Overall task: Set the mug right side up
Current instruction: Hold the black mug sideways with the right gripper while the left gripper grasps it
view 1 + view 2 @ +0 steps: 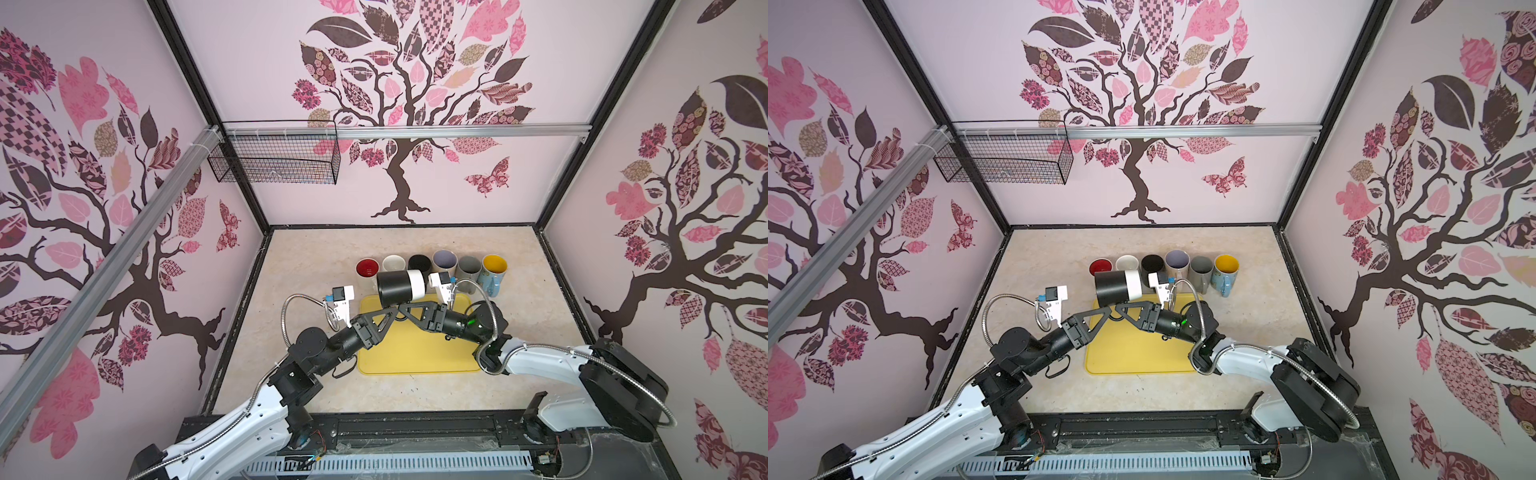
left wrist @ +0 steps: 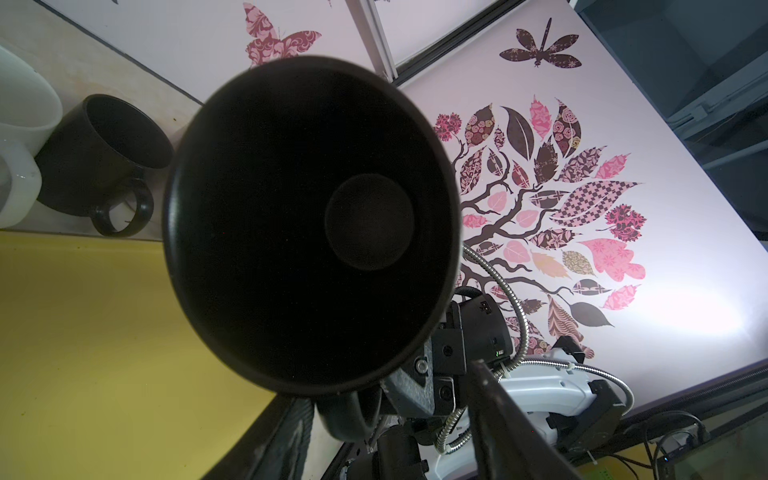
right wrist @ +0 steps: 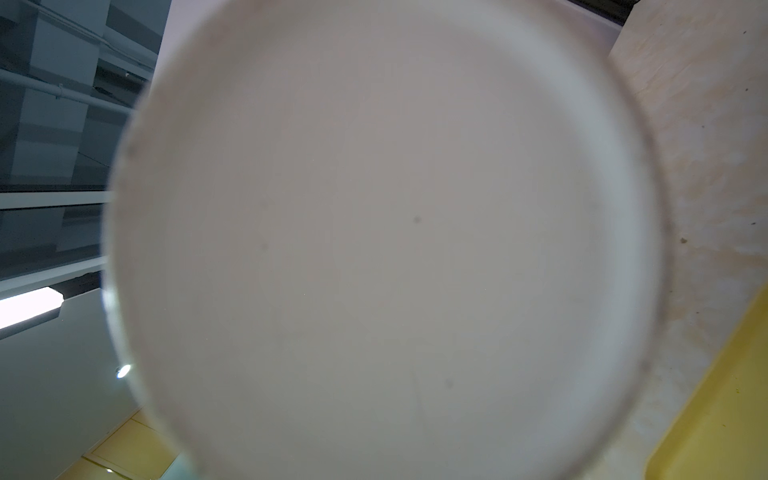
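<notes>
Pink tree-patterned walls [image 1: 415, 83] enclose a pale marbled surface [image 1: 311, 257] carrying a yellow tray [image 1: 415, 353]. Six upright cups [image 1: 432, 264] stand in a row just behind the tray, and a wire basket [image 1: 274, 160] hangs on the rail [image 1: 457, 132]. The mug [image 1: 401, 284] lies sideways in the air over the tray's far end. The right gripper [image 1: 405, 311] is clamped on it, and the left gripper [image 1: 390, 312] has its jaws apart around the handle.

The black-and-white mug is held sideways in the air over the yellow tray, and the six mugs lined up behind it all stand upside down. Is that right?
Not quite. The six mugs in the row stand right side up: both top views show their open mouths facing up. The rest holds: the black-and-white mug is held sideways in the air over the yellow tray.
</notes>
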`<state>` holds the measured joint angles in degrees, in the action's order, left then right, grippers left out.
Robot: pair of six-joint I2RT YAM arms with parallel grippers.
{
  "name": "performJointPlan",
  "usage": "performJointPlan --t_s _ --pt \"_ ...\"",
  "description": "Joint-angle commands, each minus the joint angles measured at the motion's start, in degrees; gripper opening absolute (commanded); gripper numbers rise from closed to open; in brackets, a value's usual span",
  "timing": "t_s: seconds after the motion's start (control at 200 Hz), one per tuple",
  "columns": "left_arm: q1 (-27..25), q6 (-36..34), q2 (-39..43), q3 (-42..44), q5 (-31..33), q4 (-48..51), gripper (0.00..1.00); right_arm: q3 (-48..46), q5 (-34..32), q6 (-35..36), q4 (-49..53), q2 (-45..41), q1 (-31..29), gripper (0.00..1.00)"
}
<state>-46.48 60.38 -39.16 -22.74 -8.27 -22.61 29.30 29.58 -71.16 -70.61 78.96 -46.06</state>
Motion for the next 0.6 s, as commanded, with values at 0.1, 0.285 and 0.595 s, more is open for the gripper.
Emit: performJointPlan --t_s 0.1,0.285,0.595 --pt "0.3 1.6 0.9 3.1 3.4 -6.7 0.5 2.8 0.3 -2.1 -13.4 1.3 -1.6 0.0" --pt "0.7 1.6 2.0 3.2 5.3 -6.8 0.36 3.0 1.1 -1.6 -13.2 1.5 -2.7 0.0" --pt "1.0 1.7 0.9 2.4 5.5 -7.0 0.37 4.7 1.3 2.8 -9.2 2.7 -6.7 0.0"
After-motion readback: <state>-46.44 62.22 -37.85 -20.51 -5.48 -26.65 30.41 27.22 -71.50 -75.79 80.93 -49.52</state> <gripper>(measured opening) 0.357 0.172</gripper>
